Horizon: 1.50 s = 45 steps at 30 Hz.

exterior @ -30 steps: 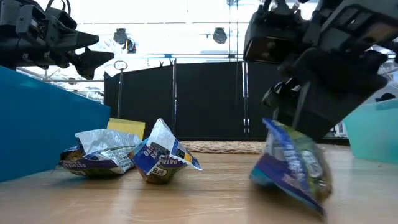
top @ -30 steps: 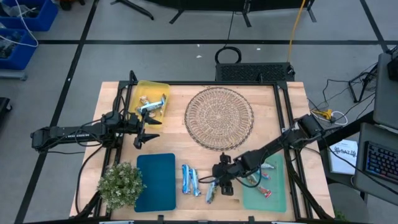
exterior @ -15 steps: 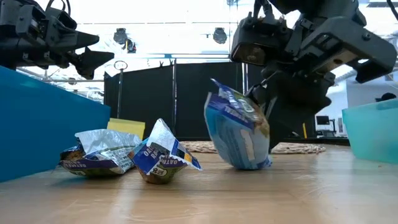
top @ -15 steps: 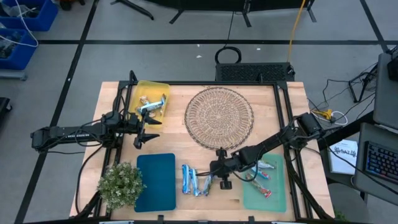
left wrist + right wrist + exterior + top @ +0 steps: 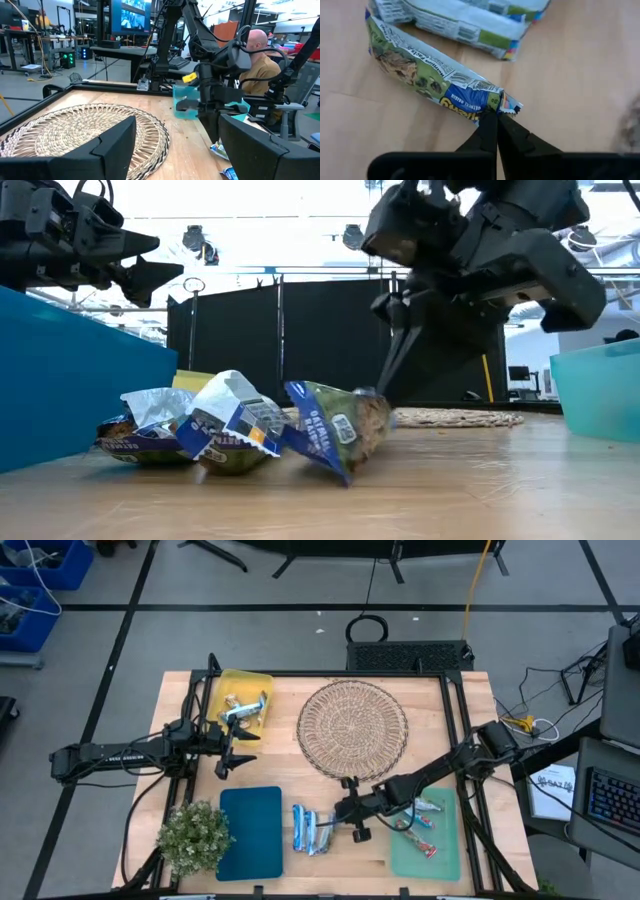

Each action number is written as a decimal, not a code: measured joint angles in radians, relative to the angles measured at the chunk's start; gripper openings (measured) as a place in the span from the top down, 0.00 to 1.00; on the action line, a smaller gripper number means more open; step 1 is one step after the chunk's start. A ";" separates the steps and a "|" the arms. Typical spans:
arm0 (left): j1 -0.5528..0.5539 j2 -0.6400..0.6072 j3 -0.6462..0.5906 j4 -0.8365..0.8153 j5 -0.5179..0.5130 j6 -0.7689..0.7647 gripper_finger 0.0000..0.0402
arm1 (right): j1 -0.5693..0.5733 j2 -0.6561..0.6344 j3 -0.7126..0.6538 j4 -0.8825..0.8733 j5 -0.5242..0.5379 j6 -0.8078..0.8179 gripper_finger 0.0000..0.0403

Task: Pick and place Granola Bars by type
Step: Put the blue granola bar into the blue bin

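Note:
A blue-and-green granola bar (image 5: 420, 75) lies on the wood near the table's front edge, beside two other bars (image 5: 470, 17). My right gripper (image 5: 495, 116) is shut at its crimped end. In the low view this bar (image 5: 335, 425) touches the neighbouring bar (image 5: 230, 430). My left gripper (image 5: 177, 145) hangs open above the table's left side, between the yellow mat (image 5: 250, 685) and the teal mat (image 5: 250, 835), with nothing between its fingers. More bars lie on the yellow mat and on the green mat (image 5: 440, 850). My right gripper pinches the bar's crimped foil end (image 5: 506, 104) between its two fingertips, at their very ends. The fingers (image 5: 392, 360) slant down from the table's right side, roughly across the bar. The bar lies flat on the wood with that end barely raised.
A round wicker basket (image 5: 352, 730) sits mid-table toward the far edge. A small potted plant (image 5: 193, 835) stands at the front left corner. A blue bin (image 5: 60, 380) fills the low view's left. A person sits beyond the table in the left wrist view.
My right gripper has gone toward the table's left edge and a little toward the far edge, and its fingers have come together. The bar went with it: first tilted, then stood on end, now laid on its side against the two other bars.

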 joint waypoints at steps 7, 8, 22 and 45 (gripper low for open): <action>0.000 0.000 0.000 0.000 0.000 0.000 0.30 | 0.010 -0.057 0.000 -0.022 0.178 -0.076 1.00; 0.000 0.000 0.000 0.000 0.000 0.000 0.30 | 0.012 -0.069 0.000 -0.022 0.193 -0.084 1.00; 0.000 0.000 0.000 0.000 0.000 0.000 0.30 | 0.031 -0.232 0.000 0.115 0.158 -0.183 1.00; 0.000 0.000 0.000 0.000 0.000 0.000 0.30 | -0.004 0.027 0.000 0.077 0.049 -0.162 0.34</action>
